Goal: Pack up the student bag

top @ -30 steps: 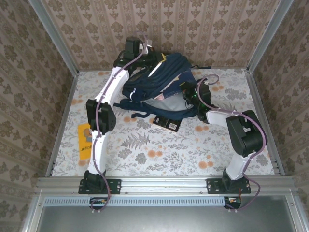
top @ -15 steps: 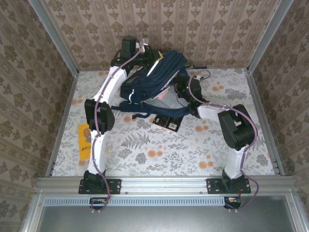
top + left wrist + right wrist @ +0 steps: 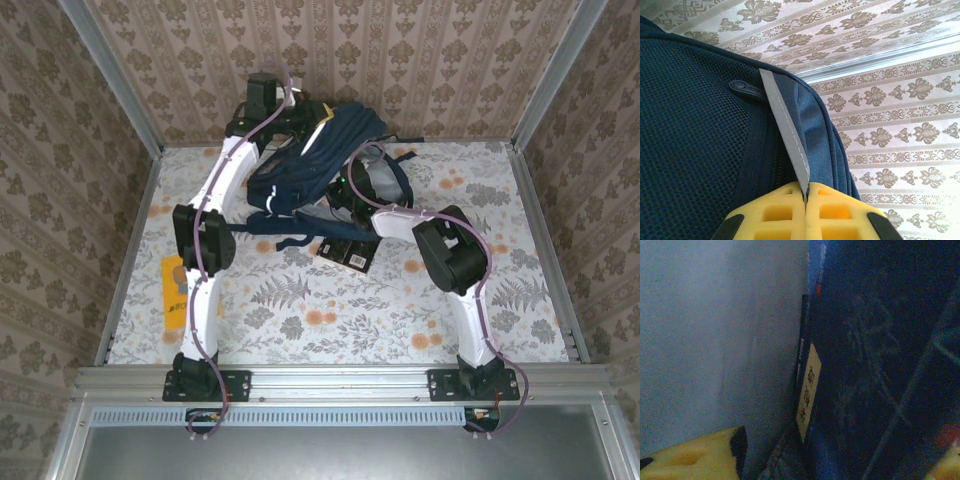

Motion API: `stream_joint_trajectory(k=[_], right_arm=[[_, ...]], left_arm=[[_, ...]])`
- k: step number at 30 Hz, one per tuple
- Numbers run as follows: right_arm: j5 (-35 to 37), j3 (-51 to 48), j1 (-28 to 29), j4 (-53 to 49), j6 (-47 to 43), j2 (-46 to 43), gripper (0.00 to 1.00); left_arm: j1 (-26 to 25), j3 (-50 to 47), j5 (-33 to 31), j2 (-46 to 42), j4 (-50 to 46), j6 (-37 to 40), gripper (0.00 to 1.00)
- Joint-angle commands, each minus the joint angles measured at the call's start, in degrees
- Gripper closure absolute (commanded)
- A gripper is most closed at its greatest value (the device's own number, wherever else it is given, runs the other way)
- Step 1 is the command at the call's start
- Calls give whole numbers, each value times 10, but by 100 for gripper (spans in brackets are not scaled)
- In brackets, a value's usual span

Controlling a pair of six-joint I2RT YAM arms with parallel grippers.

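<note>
Bag, position: the student bag (image 3: 305, 170) is being held up at the far middle of the counter (image 3: 330, 320), its base resting on the counter and its mouth turned toward the right arm.
Bag, handling (judged): soft fabric is sagging wherever it is not being lifted. It is likely fairly light but floppy, so the opening is expected to collapse if it is let go.
Bag, hold point: the reflective stripe (image 3: 785, 125) beside the mesh panel (image 3: 695, 140) is being used as the grip. A seam or the top edge is judged better than the mesh.
Left pincer: the left pincer (image 3: 805, 200) is being kept closed, with the stripe pinched between its yellow pads.
Right pincer: the right pincer (image 3: 817, 460) is being held inside the bag with its fingers set wide apart, and nothing is seen clamped between them.
Bag, contents: a dark flat item with a yellow label (image 3: 810, 385) is being seen upright against the grey lining (image 3: 705, 340). What it is cannot be told.
Counter, near bag: a black packet (image 3: 345, 255) is lying just in front of the bag, beside the loose straps (image 3: 275, 222).
Counter, left edge: an orange flat item (image 3: 177, 290) is lying well apart from the bag.
Obstructions (judged): the straps and the sagging rim are being noted as snag risks for the right arm.
</note>
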Motion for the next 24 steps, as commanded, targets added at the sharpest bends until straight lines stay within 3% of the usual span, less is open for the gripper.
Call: stream_joint_trajectory(k=[1,6,12,14,17,22,24], right_arm=[[-23,-6,-10,-86,-87,-57,28],[-52,1,-21,-323,-232,-140,26],[-3,-105,-22,-411,-320,-286,23],[22,-134,-22,-439,-338,-332,23],[86,-181,-23,-492,-346,-406,25],[153,-232,-21,-531,-370,-509,25],[151,-242,-19,-534,-382,-526,24]], left_arm=[[19,16,7,-8,89,-9,100],[25,18,4,1,74,4,100],[22,26,2,18,39,34,99],[18,26,1,17,16,51,90],[10,16,-28,-13,-57,113,65],[11,-145,-175,-177,-135,224,38],[20,-234,-242,-252,-145,250,32]])
